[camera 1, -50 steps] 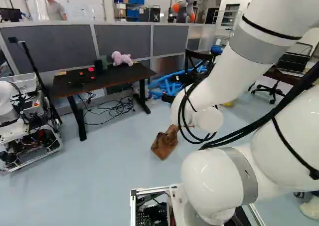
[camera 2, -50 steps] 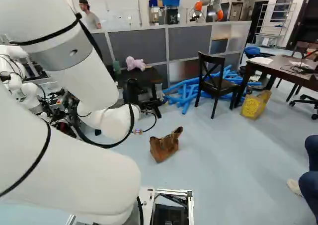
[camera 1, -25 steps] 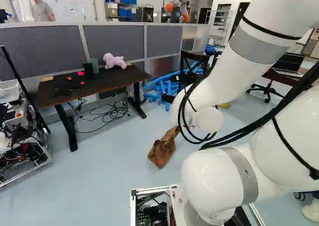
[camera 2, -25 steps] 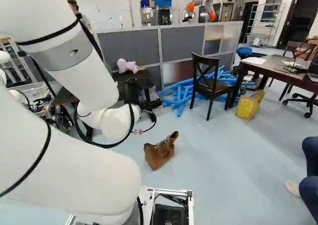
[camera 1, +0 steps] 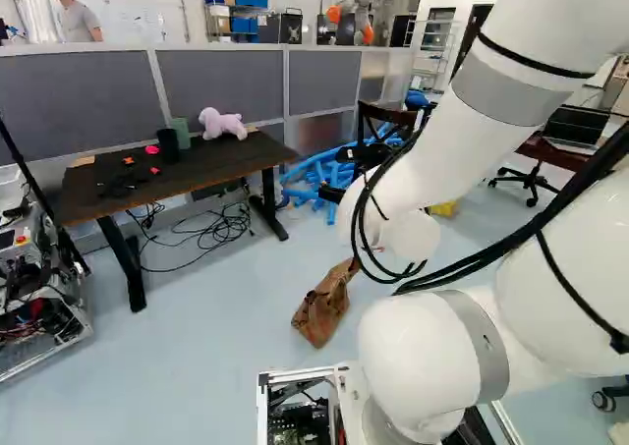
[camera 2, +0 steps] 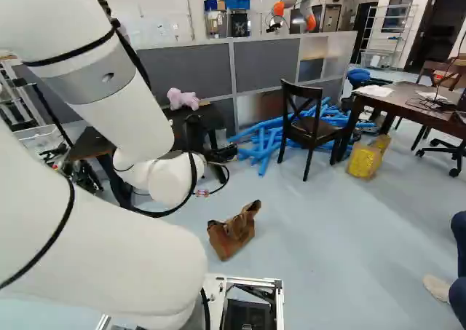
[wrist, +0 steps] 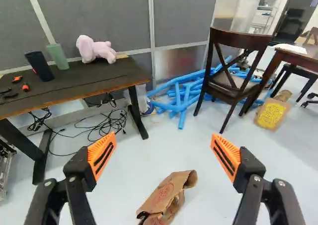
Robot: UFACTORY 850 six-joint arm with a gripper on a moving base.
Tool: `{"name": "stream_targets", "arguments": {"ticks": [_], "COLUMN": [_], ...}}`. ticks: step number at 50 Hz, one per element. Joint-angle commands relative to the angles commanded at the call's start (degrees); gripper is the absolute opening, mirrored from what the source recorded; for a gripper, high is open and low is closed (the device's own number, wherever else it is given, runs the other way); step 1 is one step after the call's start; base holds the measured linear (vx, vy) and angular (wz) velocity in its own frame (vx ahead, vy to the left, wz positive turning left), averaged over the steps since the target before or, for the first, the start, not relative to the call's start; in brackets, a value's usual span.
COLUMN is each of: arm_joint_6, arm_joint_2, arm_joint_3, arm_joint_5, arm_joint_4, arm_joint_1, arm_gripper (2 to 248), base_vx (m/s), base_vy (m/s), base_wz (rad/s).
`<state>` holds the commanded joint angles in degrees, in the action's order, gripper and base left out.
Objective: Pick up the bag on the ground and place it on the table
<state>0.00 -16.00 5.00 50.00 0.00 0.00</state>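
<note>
My gripper [camera 2: 210,149] hangs above the floor beyond the arm in the right base view. In the wrist view the gripper [wrist: 163,138] stands wide open, nothing held. The brown paper-like bag [wrist: 169,195] lies slumped on the floor, low between the two fingers and apart from both; it also shows as the bag [camera 1: 322,305] left of the wrist in the left base view. A dark table [wrist: 64,96] stands farther off, beyond the orange pads, bearing a pink plush animal, a green cup and a black cup.
Blue tubes [camera 2: 266,137] lie beside a dark wooden chair [camera 2: 309,126]. Right of them stand a yellow-marked bag [camera 2: 364,160] and a brown table [camera 2: 408,103]. Cables [camera 1: 221,231] lie under the dark table. A wheeled machine [camera 1: 34,288] is at the left. A person's leg shows at the right base view's edge.
The base has moved, turning right and edging forward: the scene has shifted left and the dark table looks nearer. The arm holds its pose, and the bag lies on the floor as before.
</note>
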Motion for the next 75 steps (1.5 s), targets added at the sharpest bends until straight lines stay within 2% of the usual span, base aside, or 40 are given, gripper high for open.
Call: {"name": "stream_targets", "arguments": {"ticks": [8,37,75], "arm_joint_6": [0.0,0.0,0.0], "arm_joint_2": [0.0,6.95,20.89], "arm_joint_3": [0.0,6.1,14.39], "arm_joint_5": [0.0,-2.3,-9.13], "arm_joint_4": [0.0,0.0,0.0], "arm_joint_1": [0.0,0.0,0.03], "arm_gripper": [247,247,247], "base_vx": [0.123,0.009,0.0], "base_vy": [0.0,0.0,0.0], "base_wz": [-0.01,-0.001,0.0]}}
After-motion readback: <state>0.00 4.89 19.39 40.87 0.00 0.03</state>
